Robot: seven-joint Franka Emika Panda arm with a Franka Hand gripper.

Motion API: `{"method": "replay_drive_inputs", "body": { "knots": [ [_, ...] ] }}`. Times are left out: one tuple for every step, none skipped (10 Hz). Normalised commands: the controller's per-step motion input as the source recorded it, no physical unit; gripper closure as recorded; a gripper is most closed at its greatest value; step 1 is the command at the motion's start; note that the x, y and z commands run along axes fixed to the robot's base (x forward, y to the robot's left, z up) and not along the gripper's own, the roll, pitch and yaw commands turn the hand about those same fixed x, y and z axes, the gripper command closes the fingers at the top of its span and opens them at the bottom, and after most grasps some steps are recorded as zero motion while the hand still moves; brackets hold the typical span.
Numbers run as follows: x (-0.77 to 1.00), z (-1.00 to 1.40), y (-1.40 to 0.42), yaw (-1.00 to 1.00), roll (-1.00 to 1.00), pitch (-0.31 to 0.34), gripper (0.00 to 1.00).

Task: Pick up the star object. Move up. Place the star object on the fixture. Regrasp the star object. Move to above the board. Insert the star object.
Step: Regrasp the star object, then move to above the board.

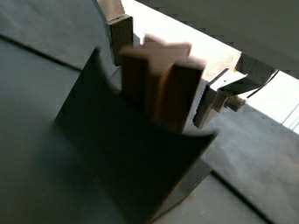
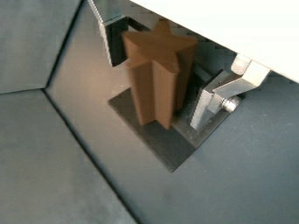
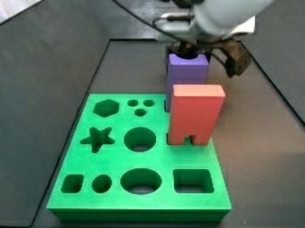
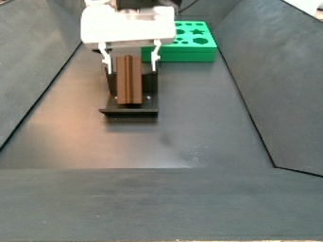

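Two silver fingers [image 2: 216,98] of the gripper [image 4: 127,57] flanked the star object [image 2: 156,77], standing upright on the fixture [image 4: 130,106], probably for a regrasp; they were not squeezing it. Board [image 4: 192,42] sat at 1 o'clock.

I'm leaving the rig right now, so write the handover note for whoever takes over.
Claw: low over the fixture, jaws open, one finger on each side of the star object with a gap showing on the right side in both wrist views.
Star object: standing upright on the fixture, not gripped.
Board: lies flat and apart from the fixture, its star hole empty.
Done: pick-up, lift, placing on the fixture.
Left: regrasp, move above the board, insert.
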Motion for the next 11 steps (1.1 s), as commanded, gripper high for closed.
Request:
{"method": "replay_drive_inputs", "body": {
  "knots": [
    [0.07, -0.42, 0.01, -0.03, 0.06, -0.018, 0.00],
    [0.07, -0.28, 0.01, -0.02, 0.06, -0.011, 0.00],
    [0.01, -0.18, 0.00, -0.01, 0.05, 0.005, 0.00],
    [0.01, -0.18, 0.00, 0.00, 0.05, 0.001, 0.00],
    [0.01, -0.17, 0.00, 0.00, 0.05, 0.001, 0.00],
    [0.01, -0.17, 0.00, 0.01, 0.05, 0.001, 0.00],
    [0.01, -0.17, 0.00, 0.01, 0.05, 0.001, 0.00],
    [0.00, 0.00, 0.00, 0.00, 0.00, 0.000, 1.00],
    [-0.05, 1.00, -0.02, -0.14, -0.02, -0.095, 1.00],
    [-0.05, 1.00, -0.02, -0.15, -0.02, -0.093, 1.00],
    [-0.06, 1.00, -0.02, -0.15, -0.03, -0.072, 1.00]
  ]
}}
